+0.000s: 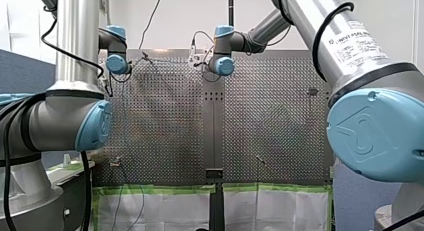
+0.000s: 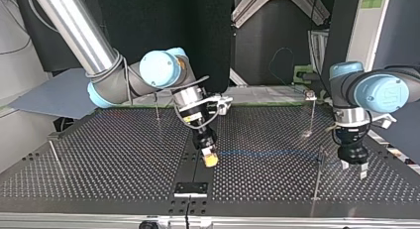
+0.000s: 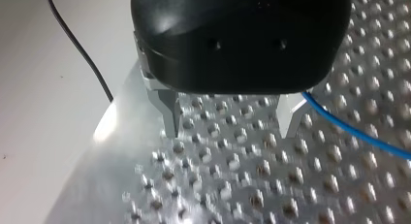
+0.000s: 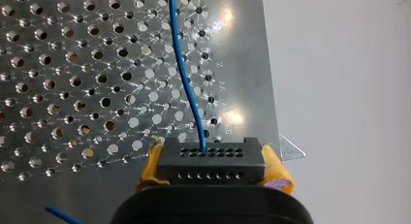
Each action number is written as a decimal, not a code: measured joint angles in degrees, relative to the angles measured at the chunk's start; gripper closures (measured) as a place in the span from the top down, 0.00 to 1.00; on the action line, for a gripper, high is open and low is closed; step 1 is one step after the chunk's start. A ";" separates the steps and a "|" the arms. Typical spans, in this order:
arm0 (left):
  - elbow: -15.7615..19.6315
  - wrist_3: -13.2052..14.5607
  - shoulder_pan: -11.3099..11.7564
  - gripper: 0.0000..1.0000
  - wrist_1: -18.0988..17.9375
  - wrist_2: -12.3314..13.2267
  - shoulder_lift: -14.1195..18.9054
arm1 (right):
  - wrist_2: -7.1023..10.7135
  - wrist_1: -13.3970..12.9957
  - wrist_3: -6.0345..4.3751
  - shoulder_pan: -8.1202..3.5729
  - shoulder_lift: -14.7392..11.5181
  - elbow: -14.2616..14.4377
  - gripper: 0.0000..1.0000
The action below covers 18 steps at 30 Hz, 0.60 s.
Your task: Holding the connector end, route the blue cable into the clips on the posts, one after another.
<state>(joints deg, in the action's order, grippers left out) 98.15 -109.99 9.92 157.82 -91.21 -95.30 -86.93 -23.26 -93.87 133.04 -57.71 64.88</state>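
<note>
Black connector is clamped between the yellow pads of the right tool, which is closed on it, low over the counter near an edge. Blue cable is led out of the connector's face, straight ahead of the tool over the perforations. In the top view it is seen running toward a post near the left tool. Left tool is spread wide, nothing gripped. The cable passes just outside one metal finger.
</note>
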 joint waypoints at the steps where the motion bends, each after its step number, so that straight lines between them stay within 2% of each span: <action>1: 0.00 -0.45 -0.10 1.00 0.51 0.41 0.39 | 0.00 0.05 0.00 0.00 0.00 -0.01 0.00; 6: 0.01 -2.60 -0.35 1.00 3.32 1.98 1.80 | -0.01 0.25 0.05 0.00 0.00 0.01 0.00; 11: 0.87 -1.56 -0.59 1.00 6.37 2.74 2.00 | -0.08 0.38 0.02 0.04 -0.03 -0.01 0.00; 18: 3.74 -1.76 -1.26 1.00 10.55 2.63 3.48 | -0.12 0.74 -0.03 0.15 -0.07 0.01 0.00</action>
<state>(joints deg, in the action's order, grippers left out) 101.89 -111.75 8.67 168.37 -88.58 -91.82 -87.05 -22.52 -93.91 133.19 -57.77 64.89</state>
